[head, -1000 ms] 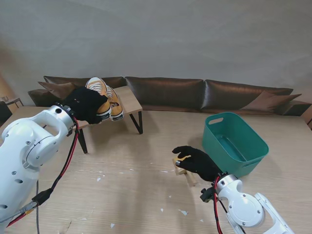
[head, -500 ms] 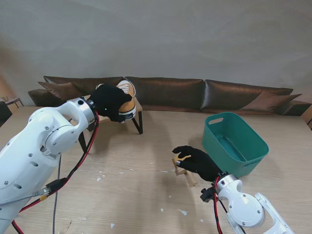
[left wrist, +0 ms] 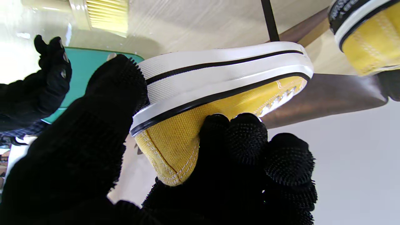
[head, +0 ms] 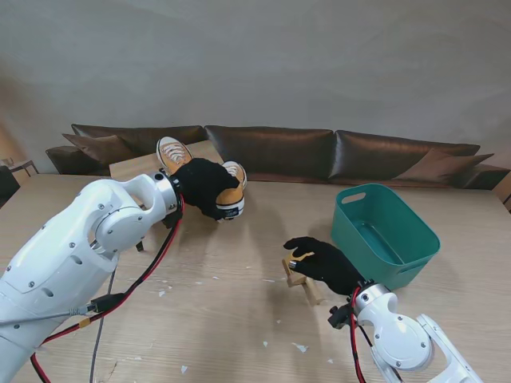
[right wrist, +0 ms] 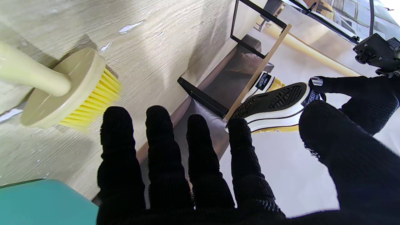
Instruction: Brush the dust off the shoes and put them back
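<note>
Yellow canvas shoe (head: 229, 190): I have it clamped in my left hand (head: 204, 185), fingers (left wrist: 247, 137) on the upper and thumb across the white sole, held in the air above the desk (head: 239, 295), between the rack and the brush.
Second shoe (head: 172, 152): resting on the small wooden rack (head: 136, 166) to my far left, untouched as far as I can judge.
Brush (right wrist: 67, 90): lying on the desk just under my right hand (head: 319, 262); not gripped.
Right fingers (right wrist: 162, 150): spread and holding nothing (hovering, palm down).
Teal bin (head: 383, 235): to my right, apparently not involved.
Progress: early, I reckon; one shoe lifted, no brushing visible.
Left to do: grasp brush, sweep both shoes, return each to the rack.
</note>
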You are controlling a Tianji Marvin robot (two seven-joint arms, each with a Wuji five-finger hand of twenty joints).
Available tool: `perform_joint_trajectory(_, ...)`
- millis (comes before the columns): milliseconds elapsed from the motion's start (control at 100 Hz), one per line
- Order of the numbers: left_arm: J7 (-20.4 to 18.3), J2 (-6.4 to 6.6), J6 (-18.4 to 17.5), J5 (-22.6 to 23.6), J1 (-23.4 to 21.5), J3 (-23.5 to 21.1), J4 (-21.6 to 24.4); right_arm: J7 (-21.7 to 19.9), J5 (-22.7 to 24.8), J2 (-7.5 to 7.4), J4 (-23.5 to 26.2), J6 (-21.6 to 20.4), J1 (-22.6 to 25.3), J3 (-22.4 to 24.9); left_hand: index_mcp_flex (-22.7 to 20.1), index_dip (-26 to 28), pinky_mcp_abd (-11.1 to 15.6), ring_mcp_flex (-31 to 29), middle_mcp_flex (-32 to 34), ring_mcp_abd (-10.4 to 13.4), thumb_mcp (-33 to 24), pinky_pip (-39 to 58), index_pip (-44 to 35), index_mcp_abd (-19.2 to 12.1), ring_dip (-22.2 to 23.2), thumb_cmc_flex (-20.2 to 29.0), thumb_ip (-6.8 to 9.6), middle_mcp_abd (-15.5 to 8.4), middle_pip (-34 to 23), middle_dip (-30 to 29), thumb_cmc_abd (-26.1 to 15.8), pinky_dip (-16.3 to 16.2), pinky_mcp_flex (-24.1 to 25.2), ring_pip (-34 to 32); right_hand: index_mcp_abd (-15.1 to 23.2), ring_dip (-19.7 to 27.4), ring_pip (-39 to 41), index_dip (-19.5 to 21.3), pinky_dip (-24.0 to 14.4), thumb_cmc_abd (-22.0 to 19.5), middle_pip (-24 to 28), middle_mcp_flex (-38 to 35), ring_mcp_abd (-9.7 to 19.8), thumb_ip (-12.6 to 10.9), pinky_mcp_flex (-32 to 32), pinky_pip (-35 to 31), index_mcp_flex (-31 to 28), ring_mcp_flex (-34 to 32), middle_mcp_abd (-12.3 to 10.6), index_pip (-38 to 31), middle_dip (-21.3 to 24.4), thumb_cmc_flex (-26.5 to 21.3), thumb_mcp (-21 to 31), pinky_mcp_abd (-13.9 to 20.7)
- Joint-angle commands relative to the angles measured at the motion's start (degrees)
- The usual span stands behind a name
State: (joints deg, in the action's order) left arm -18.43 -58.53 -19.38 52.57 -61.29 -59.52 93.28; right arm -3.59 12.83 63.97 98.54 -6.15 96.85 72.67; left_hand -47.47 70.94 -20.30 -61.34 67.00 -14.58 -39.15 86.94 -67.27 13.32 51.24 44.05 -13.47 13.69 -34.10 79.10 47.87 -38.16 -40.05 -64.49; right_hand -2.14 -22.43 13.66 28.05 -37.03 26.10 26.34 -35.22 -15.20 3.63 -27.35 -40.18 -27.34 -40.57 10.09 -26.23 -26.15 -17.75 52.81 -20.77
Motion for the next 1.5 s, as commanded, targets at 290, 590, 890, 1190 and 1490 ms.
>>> perform_joint_trajectory(290, -4.55, -0.06, -0.04, -3.54, -1.36, 0.17, 3.54, -0.8, -0.12, 0.24, -0.15, 0.11, -0.03, -0.23, -6.15, 7.33, 0.8, -1.56, 1.94, 4.04, -7.04, -0.36, -21.58, 3.03, 0.82, 11.73, 4.42, -6.79, -0.12, 0.53, -4.9, -0.19, -0.01, 1.29, 0.1, -0.09, 0.22, -0.88, -0.43, -1.99, -0.77, -1.42, -0.09, -0.54, 9.64, 0.22, -0.39, -1.2, 0.82, 0.07, 0.3, 1.71, -1.45, -0.66)
perform_joint_trajectory(590, -8.26, 0.57, 0.77, -4.02, -6.0, -1.77, 9.8, -0.58, -0.01, 0.29, -0.08, 0.26, -0.08, -0.17, -6.0, 7.44, 0.93, -1.51, 1.83, 4.24, -6.71, -0.68, -21.46, 2.86, 0.92, 11.68, 4.48, -6.92, 0.0, 0.53, -5.15, -0.19, 0.17, 1.57, 0.04, -0.1, 0.24, -0.89, -0.4, -1.99, -0.73, -1.51, -0.21, -0.53, 9.65, 0.19, -0.41, -1.2, 0.76, 0.04, 0.28, 1.7, -1.45, -0.65)
perform_joint_trajectory(890, -7.88, 0.87, 0.37, 0.86, -13.9, -6.13, 13.89, -0.86, 0.01, 0.21, -0.08, 0.16, 0.06, -0.3, -5.57, 7.23, 1.13, -0.96, 1.6, 4.25, -4.86, -2.43, -20.8, 2.34, 0.31, 11.7, 3.71, -7.09, 1.58, -0.66, -5.18, 0.01, 1.01, 3.86, 0.1, -0.11, 0.28, -0.9, -0.37, -2.0, -0.76, -1.44, -0.14, -0.54, 9.64, 0.17, -0.35, -1.3, 0.86, 0.04, 0.29, 1.77, -1.43, -0.65)
perform_joint_trajectory(1190, -4.63, 0.88, -1.08, 5.9, -18.99, -9.95, 12.01, -1.05, -0.11, 0.18, -0.05, 0.4, 0.18, -0.35, -5.61, 6.29, 1.13, -1.17, 2.22, 3.77, -4.46, -3.81, -19.41, 2.08, -1.15, 11.37, 3.61, -7.23, 4.58, -2.7, -3.17, 0.22, 1.21, 7.78, 0.0, -0.1, 0.26, -0.9, -0.33, -2.03, -0.71, -1.5, -0.18, -0.54, 9.64, 0.16, -0.4, -1.24, 0.82, -0.01, 0.27, 1.71, -1.39, -0.64)
perform_joint_trajectory(1490, -1.92, 0.97, -1.08, 7.97, -20.59, -9.92, 6.92, -1.11, -0.23, 0.19, -0.11, 0.78, 0.14, -0.36, -6.53, 5.24, 0.85, -1.75, 2.95, 3.31, -6.1, -4.68, -18.29, 1.62, -1.73, 10.34, 3.09, -7.24, 5.76, -3.81, -1.43, 0.73, 0.97, 9.06, 0.03, -0.12, 0.29, -0.9, -0.3, -2.1, -0.68, -1.61, -0.25, -0.55, 9.71, 0.18, -0.38, -1.3, 0.84, -0.04, 0.27, 1.63, -1.37, -0.67)
